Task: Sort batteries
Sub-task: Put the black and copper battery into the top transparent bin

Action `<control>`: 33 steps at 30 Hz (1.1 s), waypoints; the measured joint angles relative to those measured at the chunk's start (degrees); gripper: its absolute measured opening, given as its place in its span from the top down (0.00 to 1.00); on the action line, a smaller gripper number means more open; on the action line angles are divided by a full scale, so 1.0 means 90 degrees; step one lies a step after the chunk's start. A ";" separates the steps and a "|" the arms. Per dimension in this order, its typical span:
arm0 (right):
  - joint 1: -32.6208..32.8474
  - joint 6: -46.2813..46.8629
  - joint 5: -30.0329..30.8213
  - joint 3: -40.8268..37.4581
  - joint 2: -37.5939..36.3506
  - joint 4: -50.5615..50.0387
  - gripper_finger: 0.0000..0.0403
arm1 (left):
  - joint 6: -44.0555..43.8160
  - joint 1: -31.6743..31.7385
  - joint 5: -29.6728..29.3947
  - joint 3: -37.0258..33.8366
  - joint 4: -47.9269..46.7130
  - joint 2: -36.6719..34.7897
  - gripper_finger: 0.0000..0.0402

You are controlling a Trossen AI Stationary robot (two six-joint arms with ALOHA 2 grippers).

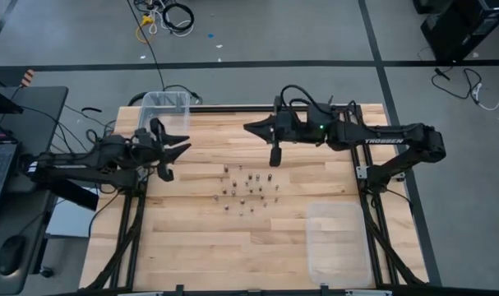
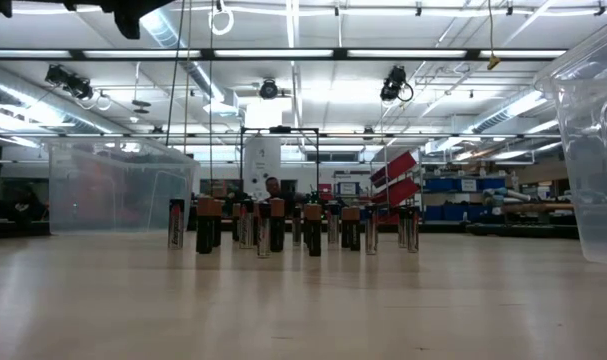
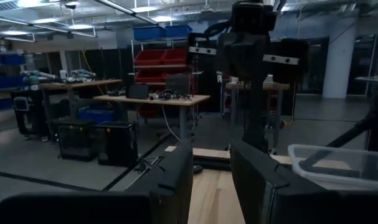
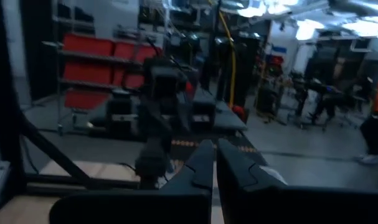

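Observation:
Several small batteries stand upright on their ends in a loose cluster at the middle of the wooden table. In the low view the batteries show as a row of dark and silvery cells, some with copper tops. My left gripper hovers left of the cluster, pointing toward the table's right, fingers open. My right gripper hovers above the far side of the cluster, pointing left, fingers shut on nothing. Neither gripper touches a battery.
One clear plastic bin sits at the far left corner of the table and shows in the low view. A second clear bin sits at the near right. Bare wood lies around the cluster.

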 joint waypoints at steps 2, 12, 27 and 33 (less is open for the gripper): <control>0.0008 -0.0002 -0.0022 0.0000 0.0035 0.0122 0.98 | -0.0008 0.0000 0.0000 0.0000 -0.0148 -0.0045 0.74; 0.0032 -0.0068 -0.0213 0.0000 0.0160 0.0035 0.98 | -0.0025 0.0000 -0.0003 0.0000 -0.0400 -0.0033 0.74; 0.0050 0.1187 0.0513 -0.0226 0.0167 -0.3932 0.98 | -0.0341 0.0000 0.0002 0.0000 -0.1282 -0.0033 0.74; 0.0042 0.1695 0.0511 -0.1024 0.0167 -0.3605 0.98 | -0.0341 0.0000 0.0015 0.0000 -0.1300 -0.0033 0.74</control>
